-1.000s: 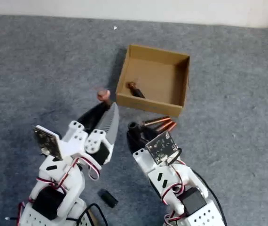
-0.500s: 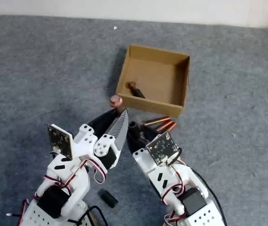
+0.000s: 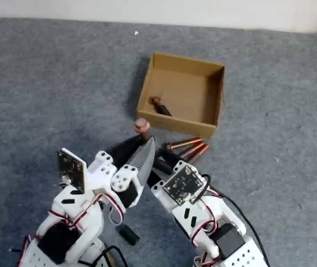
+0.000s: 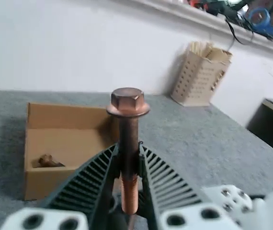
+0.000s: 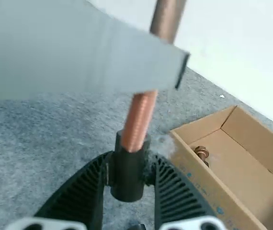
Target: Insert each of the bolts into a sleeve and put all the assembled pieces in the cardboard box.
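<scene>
Fingers of the left gripper [image 4: 127,154] are clamped on the shaft of a copper bolt [image 4: 128,125], which stands upright with its hex head up and its threaded end pointing down. Directly beneath it, the right gripper [image 5: 129,164] is closed around a black sleeve [image 5: 127,178], held with its open mouth facing up. In the right wrist view the bolt's threaded tip sits at that mouth, apparently just outside the rim, while the shaft leans a little off the sleeve's own axis. The insertion has not begun. The coming move turns on bringing the bolt's long axis into line with the sleeve's bore, then pressing straight down. The left arm carries the part that must travel; the right only has to hold firm.

Both grippers meet just outside the near wall of the cardboard box [image 3: 172,125], on the robot's side. One assembled piece [image 3: 159,105] lies inside the box, close to that wall. Three loose bolts [image 3: 186,146] lie side by side just beside the same wall, outside the box. A spare sleeve [image 3: 128,233] lies well apart from the box, between the arms' bases.
</scene>
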`<state>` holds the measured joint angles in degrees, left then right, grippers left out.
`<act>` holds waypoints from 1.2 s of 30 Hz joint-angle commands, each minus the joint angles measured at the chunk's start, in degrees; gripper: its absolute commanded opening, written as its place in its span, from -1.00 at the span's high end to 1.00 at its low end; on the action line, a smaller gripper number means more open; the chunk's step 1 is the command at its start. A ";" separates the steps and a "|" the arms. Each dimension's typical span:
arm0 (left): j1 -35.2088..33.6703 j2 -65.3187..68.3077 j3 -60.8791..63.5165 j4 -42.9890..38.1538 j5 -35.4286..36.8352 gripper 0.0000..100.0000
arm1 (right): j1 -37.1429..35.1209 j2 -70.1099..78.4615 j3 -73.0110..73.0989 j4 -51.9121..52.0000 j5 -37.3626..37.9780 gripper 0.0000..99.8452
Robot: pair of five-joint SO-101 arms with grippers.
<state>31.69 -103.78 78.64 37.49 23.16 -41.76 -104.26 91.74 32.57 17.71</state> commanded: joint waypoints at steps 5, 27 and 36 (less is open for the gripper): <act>1.89 -0.66 -4.53 2.29 0.53 0.99 | -0.48 -1.10 -3.65 -1.71 0.53 0.99; -1.71 -0.57 -5.32 -4.04 8.09 0.99 | -1.01 -1.10 -11.38 -0.48 0.53 0.99; -1.27 -0.48 -5.41 -4.31 8.09 0.99 | -1.89 -1.10 -11.03 -0.40 0.88 0.99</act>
<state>28.62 -103.87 75.74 34.42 30.99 -42.99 -104.26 84.35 32.48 17.89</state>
